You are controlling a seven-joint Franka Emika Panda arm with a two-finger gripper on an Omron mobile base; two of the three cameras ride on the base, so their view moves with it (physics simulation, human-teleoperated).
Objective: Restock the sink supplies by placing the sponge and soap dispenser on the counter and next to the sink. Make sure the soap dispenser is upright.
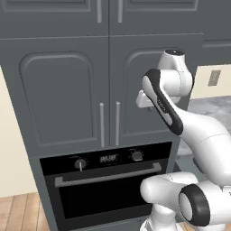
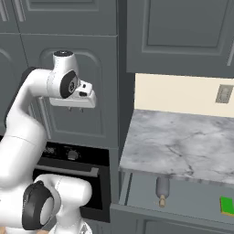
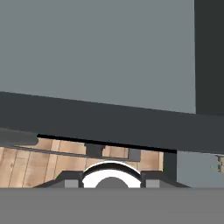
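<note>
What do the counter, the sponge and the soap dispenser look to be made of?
The counter looks like polished marble: a grey-and-white slab with dark veins. The sponge, lying in the open drawer, looks like soft foam: flat, matte bright green. The soap dispenser, on its side there, looks like smooth plastic, grey with a pale pump; too small to be sure.

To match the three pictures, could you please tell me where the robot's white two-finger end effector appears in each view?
Left base view: the white two-finger end effector is right of centre, partly behind the forearm.
Right base view: upper left, pointing down, above the oven.
Hand view: bottom middle, tips apart.
Shared landmark: the black built-in oven, below it in both base views.
</note>
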